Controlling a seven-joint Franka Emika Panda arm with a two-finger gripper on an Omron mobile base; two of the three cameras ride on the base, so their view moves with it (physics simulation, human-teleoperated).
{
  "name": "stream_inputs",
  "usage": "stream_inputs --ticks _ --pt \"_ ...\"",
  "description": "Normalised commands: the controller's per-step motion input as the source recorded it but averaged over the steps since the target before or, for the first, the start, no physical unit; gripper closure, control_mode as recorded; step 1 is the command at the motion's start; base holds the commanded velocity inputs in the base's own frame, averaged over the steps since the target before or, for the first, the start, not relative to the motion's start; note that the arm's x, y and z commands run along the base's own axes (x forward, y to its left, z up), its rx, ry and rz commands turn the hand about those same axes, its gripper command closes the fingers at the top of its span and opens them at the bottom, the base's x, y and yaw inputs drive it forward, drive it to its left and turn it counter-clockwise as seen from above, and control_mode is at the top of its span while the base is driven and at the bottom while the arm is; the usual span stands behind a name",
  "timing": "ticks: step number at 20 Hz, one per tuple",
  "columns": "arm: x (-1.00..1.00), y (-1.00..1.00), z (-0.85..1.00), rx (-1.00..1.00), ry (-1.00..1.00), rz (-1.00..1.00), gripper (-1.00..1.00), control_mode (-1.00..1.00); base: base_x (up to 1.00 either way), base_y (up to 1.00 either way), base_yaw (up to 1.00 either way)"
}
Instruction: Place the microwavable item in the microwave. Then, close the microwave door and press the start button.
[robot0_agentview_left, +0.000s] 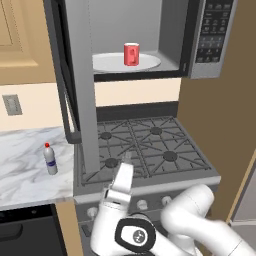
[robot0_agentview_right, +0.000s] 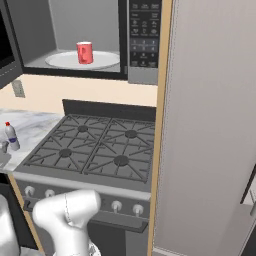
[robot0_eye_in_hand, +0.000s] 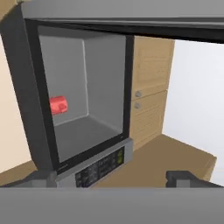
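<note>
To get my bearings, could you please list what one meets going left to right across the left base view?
Wall outlet → small bottle → open microwave door → red cup on the turntable → keypad panel.

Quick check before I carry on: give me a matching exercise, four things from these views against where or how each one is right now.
Things:
1. cup
2. bottle
3. door
4. keypad

States:
A. on the marble counter, left of the stove
B. swung open to the left
C. upright on the turntable
D. on the microwave's right front

Pairs: 1-C, 2-A, 3-B, 4-D
</note>
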Motion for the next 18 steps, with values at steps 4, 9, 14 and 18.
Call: stream_inputs --ticks 4,9,14,18 --pt "-0.35 0.37 -0.16 -0.16 0.0 -0.04 -1.0 -1.0 0.0 0.0 0.0" --pt "-0.03 0.59 0.0 -0.11 0.0 -0.08 -1.0 -1.0 0.0 0.0 0.0" --pt "0.0 0.63 0.0 -0.1 0.03 -0.1 -1.0 -1.0 0.0 0.0 0.0" --pt "0.06 0.67 0.0 -0.08 0.07 -0.12 -1.0 -1.0 0.0 0.0 0.0"
